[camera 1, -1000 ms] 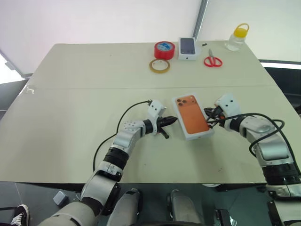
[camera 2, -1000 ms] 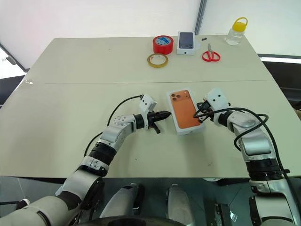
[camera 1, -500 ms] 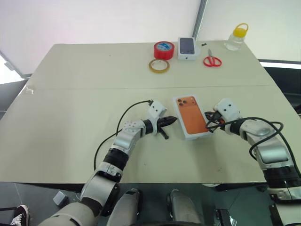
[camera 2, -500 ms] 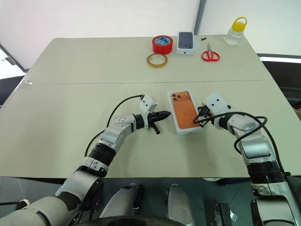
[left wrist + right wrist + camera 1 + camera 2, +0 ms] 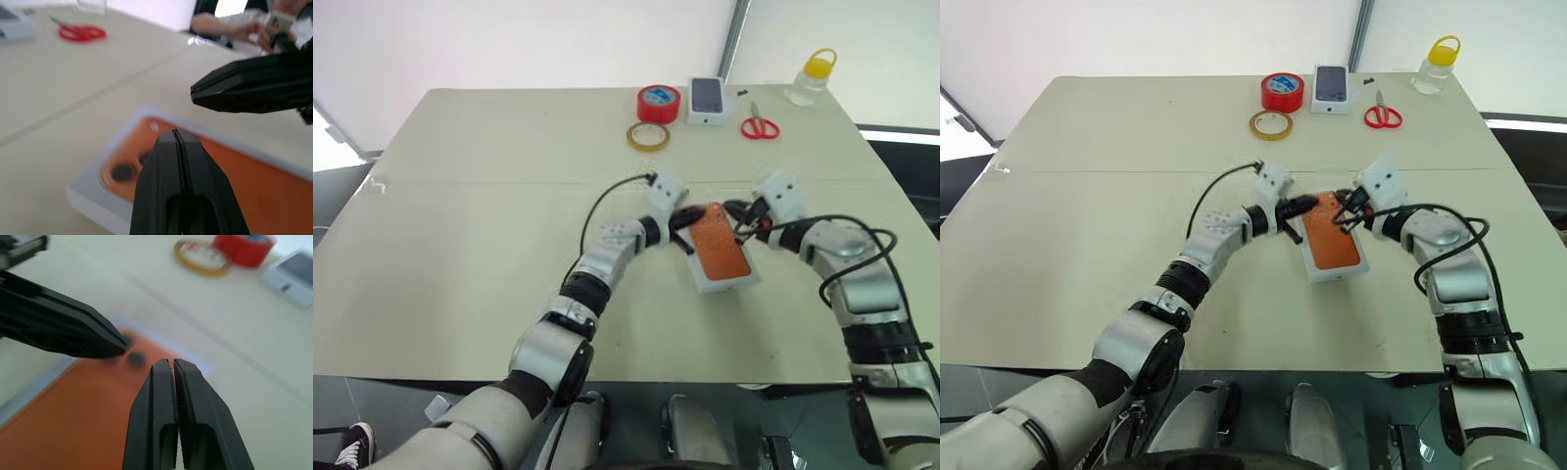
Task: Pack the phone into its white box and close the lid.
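Our left tool (image 5: pixel 1310 204) sits at the centre of the frame with its black fingers pressed together, gripping nothing, its tip over the camera end of the phone (image 5: pixel 1332 240). Our right tool (image 5: pixel 1344 212) comes in from the right, fingers likewise pinched closed and empty, its tip over the same upper end of the phone, just beside the left one. In the left wrist view the closed fingers (image 5: pixel 182 191) point at the lens cluster, with the other tool's dark tip close above. In the right wrist view the closed fingers (image 5: pixel 176 416) point at the same end of the orange back, and the other tool's tip reaches in beside the lenses.

The phone lies back up in the white box (image 5: pixel 1316 272), which rests tilted on the tabletop (image 5: pixel 1087 215) just right of centre, its camera end toward the upper part of the frame. We cannot tell whether either tool touches the phone.

Along the far edge, in the upper middle and right of the frame, we see a red tape roll (image 5: pixel 1283 91), a tan tape ring (image 5: pixel 1270 124), a small white box with a phone picture (image 5: pixel 1330 87), red scissors (image 5: pixel 1383 115) and a clear bottle with a yellow cap (image 5: pixel 1433 63).
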`<action>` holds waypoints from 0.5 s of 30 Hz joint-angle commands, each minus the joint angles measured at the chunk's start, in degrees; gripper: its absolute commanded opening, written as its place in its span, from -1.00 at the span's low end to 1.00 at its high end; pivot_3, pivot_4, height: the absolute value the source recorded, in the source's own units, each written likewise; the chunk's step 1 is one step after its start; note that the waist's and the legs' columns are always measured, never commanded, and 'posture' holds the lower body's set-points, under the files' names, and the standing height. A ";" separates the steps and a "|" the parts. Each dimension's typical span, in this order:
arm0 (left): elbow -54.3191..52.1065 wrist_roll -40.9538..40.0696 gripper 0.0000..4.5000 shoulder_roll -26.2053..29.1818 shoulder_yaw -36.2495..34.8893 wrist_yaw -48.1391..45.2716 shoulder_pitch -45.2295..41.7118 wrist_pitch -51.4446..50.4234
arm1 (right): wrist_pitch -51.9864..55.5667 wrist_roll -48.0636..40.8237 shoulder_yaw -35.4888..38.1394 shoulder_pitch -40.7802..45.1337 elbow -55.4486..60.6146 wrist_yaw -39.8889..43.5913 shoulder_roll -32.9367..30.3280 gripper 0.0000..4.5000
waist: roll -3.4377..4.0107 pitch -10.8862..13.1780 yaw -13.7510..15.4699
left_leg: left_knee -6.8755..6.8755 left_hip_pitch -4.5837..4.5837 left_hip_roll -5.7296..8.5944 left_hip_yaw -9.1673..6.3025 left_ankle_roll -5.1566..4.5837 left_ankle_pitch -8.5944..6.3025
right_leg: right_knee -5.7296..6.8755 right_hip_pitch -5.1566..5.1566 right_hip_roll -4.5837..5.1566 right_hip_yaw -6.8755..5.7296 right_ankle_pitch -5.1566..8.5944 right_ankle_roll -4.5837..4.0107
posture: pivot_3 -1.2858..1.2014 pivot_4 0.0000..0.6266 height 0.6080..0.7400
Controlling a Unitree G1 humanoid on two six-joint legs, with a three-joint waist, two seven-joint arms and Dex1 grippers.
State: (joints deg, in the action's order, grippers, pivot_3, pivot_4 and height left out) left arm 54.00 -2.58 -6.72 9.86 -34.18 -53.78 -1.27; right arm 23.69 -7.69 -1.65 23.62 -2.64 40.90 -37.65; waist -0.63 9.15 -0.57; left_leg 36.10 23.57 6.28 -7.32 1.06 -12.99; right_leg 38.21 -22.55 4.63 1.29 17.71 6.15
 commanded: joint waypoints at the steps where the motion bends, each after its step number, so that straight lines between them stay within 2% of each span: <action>1: 2.62 3.83 -1.00 1.18 2.07 0.37 -0.11 1.61 | 0.57 4.30 -3.93 -5.21 2.45 2.49 -4.13 -0.92 | 0.07 -0.08 0.01 | 0.02 -0.01 -0.01 -0.04 -0.04 -0.02 | 0.02 0.03 -0.01 -0.02 0.00 0.00 | 0.03 -0.52 1.00; 3: 2.55 4.10 -1.00 1.74 2.17 -0.47 0.75 1.25 | 0.61 4.86 -4.67 -7.52 3.91 3.47 -5.96 -0.92 | -0.06 -0.20 -0.22 | 0.02 -0.26 -0.02 0.00 -0.26 -0.16 | 0.00 0.29 -0.01 0.01 0.01 0.01 | 0.03 -0.52 1.00; 7: 0.33 3.39 -1.00 2.86 1.78 -3.29 2.88 1.10 | 4.64 0.12 -0.64 -7.90 7.12 3.29 -4.68 -0.92 | -0.23 -0.44 -0.32 | -0.01 -0.32 -0.10 -0.03 -0.31 -0.20 | -0.02 0.35 -0.07 0.00 0.01 0.01 | 0.03 -0.52 1.00; 9: -2.42 0.13 -0.75 3.33 -0.46 -6.53 3.66 -1.31 | 8.91 -5.41 2.99 -6.80 8.24 4.40 -3.24 -0.95 | -0.25 -0.44 -0.24 | 0.00 -0.30 -0.10 -0.04 -0.31 -0.20 | -0.03 0.34 -0.05 0.00 0.00 0.00 | 0.03 -0.52 1.00; 10: -3.75 -1.28 -0.61 3.63 -1.63 -7.34 3.82 -2.78 | 10.63 -8.69 5.55 -5.80 8.31 4.51 -1.95 -0.83 | -0.25 -0.44 -0.23 | 0.00 -0.28 -0.09 -0.06 -0.31 -0.20 | -0.04 0.33 -0.05 0.00 0.00 0.00 | 0.03 -0.52 1.00; 12: -8.85 -2.81 -0.19 5.24 -2.34 -9.87 4.95 -3.48 | 11.69 -12.49 9.14 -3.59 8.30 4.32 -0.40 -0.55 | -0.24 -0.41 -0.44 | -0.01 -0.25 -0.10 -0.06 -0.31 -0.20 | -0.02 0.27 -0.05 0.00 0.00 -0.01 | 0.03 -0.52 1.00; 15: -18.09 -5.03 0.49 9.32 -4.02 -12.11 6.83 -5.94 | 10.17 -13.80 10.90 -1.01 8.32 3.75 0.35 0.10 | -0.18 -0.35 -0.69 | -0.01 -0.16 -0.09 -0.02 -0.30 -0.19 | 0.10 0.07 -0.05 0.08 -0.01 -0.02 | 0.03 -0.52 1.00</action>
State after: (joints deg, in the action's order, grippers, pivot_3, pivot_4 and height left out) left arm 42.05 -5.36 0.84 7.82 -44.66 -46.89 -6.24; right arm 34.90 -19.45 6.12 20.32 4.15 45.00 -37.45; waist -0.82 8.80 -1.26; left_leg 36.07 23.43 6.18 -7.34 0.77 -13.18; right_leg 38.33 -22.53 4.57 1.38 17.70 6.13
